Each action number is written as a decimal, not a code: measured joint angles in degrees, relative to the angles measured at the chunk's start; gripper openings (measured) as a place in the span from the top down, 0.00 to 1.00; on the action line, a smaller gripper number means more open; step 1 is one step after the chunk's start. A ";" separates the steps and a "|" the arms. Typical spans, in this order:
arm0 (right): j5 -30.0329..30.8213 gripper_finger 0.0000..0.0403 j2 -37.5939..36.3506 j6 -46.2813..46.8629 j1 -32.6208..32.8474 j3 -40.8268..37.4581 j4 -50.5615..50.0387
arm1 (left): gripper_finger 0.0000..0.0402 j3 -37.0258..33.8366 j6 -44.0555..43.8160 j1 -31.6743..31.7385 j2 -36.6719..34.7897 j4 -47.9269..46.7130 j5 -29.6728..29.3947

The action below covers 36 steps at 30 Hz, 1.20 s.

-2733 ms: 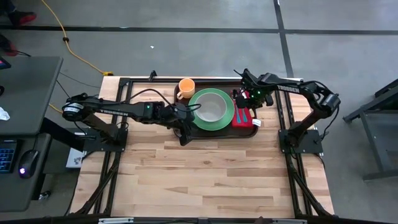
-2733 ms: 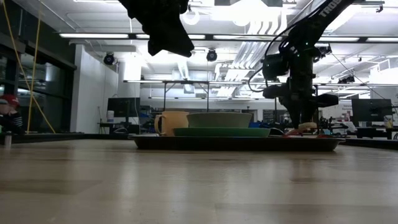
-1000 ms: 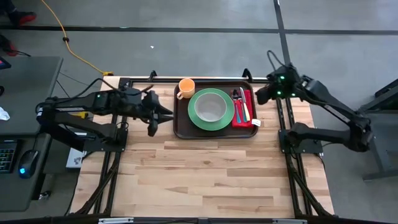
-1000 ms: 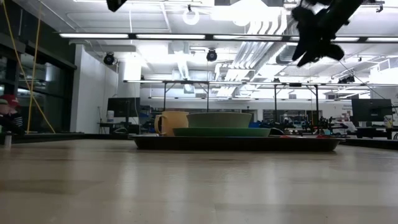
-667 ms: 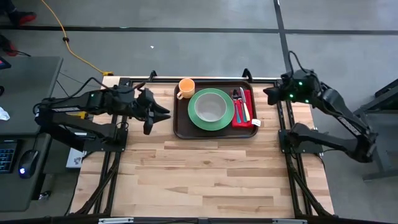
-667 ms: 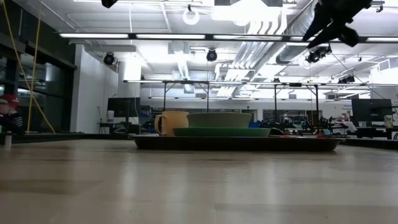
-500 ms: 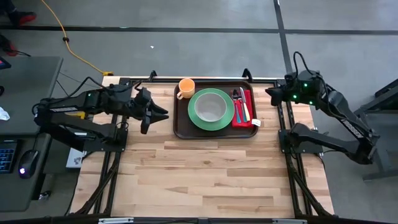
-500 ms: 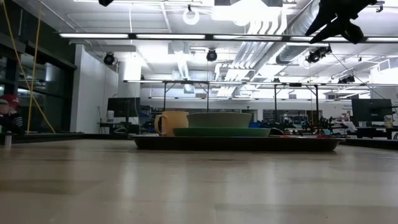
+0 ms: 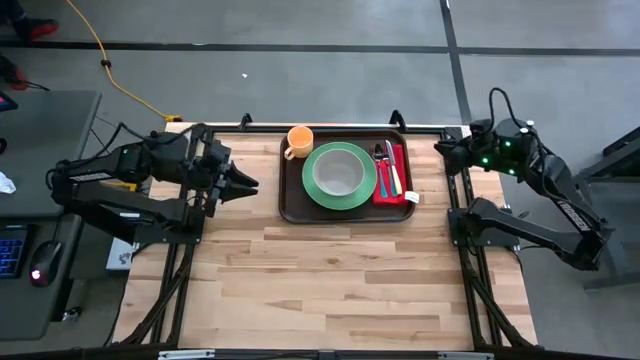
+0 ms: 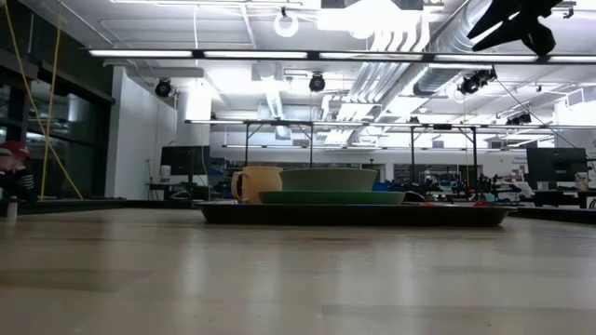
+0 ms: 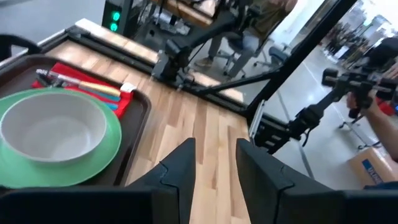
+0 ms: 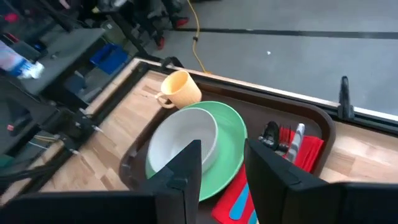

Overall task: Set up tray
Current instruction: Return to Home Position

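Note:
The dark brown tray (image 9: 292,196) lies flat near the table's far edge. On it rest a round green plate (image 9: 366,188) with a pale bowl (image 9: 338,172), an orange mug (image 9: 299,140) at its far left corner, and a red napkin (image 9: 393,191) with cutlery (image 9: 388,166) along its right side. My left gripper (image 9: 250,185) hovers open to the left of the tray, over the wood. My right gripper (image 9: 441,148) hovers open beyond the tray's far right corner, high up; it shows at the top of the low view (image 10: 515,25). Neither touches anything.
Bare wooden tabletop (image 9: 330,280) stretches from the tray to the near edge. The black arm bases and frame rails (image 9: 455,190) flank the table's left and right sides. A desk with a keyboard (image 9: 12,250) stands beyond the left edge.
Both arms have drawn back from the tray. My left gripper moved toward the table's left edge, my right gripper toward the right edge and upward. The tray, plate, bowl and mug stayed still, but the cream-handled knife has been let go and now lies on the napkin.

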 joint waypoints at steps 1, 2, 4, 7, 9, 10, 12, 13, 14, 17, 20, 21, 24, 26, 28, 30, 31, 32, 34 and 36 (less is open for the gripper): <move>-0.39 0.75 -0.70 0.64 0.01 0.00 0.00 | 0.64 0.00 -0.01 0.00 -0.36 0.40 0.00; -0.85 0.75 -1.43 1.16 0.08 0.00 0.00 | 0.64 0.00 -0.22 0.00 -0.70 0.86 -0.01; -1.36 0.75 -2.97 2.53 0.30 0.00 0.00 | 0.64 0.00 -0.42 0.00 -1.09 1.66 -0.01; -1.47 0.75 -5.31 4.17 0.85 0.00 -0.01 | 0.64 0.02 -0.42 0.00 -1.09 2.09 -0.01; -1.27 0.75 -6.93 5.09 1.22 0.00 0.00 | 0.64 0.02 -0.42 0.00 -1.04 2.06 -0.12; -1.04 0.75 -7.73 5.25 1.37 0.00 -0.02 | 0.64 0.02 -0.42 0.00 -1.04 2.07 -0.58; -0.96 0.75 -9.36 5.21 1.44 0.00 -0.02 | 0.64 0.02 -0.39 0.00 -1.21 2.07 -1.01; -0.96 0.75 -10.16 5.17 1.44 0.00 -0.04 | 0.64 0.02 -0.39 0.00 -1.48 2.05 -1.10; -0.94 0.75 -10.96 5.17 1.42 0.00 -0.06 | 0.64 0.00 -0.36 0.02 -1.80 2.06 -1.12; -0.97 0.75 -13.30 5.19 1.42 0.00 -0.47 | 0.64 0.00 0.99 0.02 -3.00 3.69 -1.00; -0.98 0.75 -15.31 5.53 1.42 0.00 -2.33 | 0.64 0.02 2.59 0.02 -4.18 4.95 -0.74; -0.92 0.75 -15.97 5.57 1.42 0.00 -3.38 | 0.64 0.02 2.69 0.02 -4.64 4.71 -0.72; -0.74 0.75 -17.82 6.80 1.33 0.00 -5.42 | 0.64 0.00 2.87 0.02 -6.08 4.55 -0.68; -0.54 0.75 -19.09 6.88 1.22 -0.03 -6.23 | 0.64 0.00 3.75 0.02 -6.99 4.32 -0.66; -0.51 0.75 -20.37 6.70 1.22 -0.04 -6.04 | 0.64 -0.37 4.05 0.02 -7.85 4.62 -0.64; -0.51 0.75 -21.58 6.66 1.22 -0.04 -6.12 | 0.64 -1.62 4.12 0.02 -9.07 5.02 -0.62; -0.49 0.75 -22.21 6.49 1.22 -0.04 -6.09 | 0.64 -2.59 3.90 0.02 -9.82 5.20 -0.62; -0.29 0.75 -22.79 6.45 1.22 -0.04 -6.12 | 0.64 -3.89 3.74 0.02 -10.69 6.32 -0.62; 0.24 0.75 -23.88 6.28 1.22 -0.04 -6.18 | 0.64 -6.99 3.62 0.02 -12.59 9.91 -0.34; 0.83 0.75 -24.79 5.95 1.22 -0.04 -6.75 | 0.64 -10.43 3.60 0.02 -14.71 13.83 0.84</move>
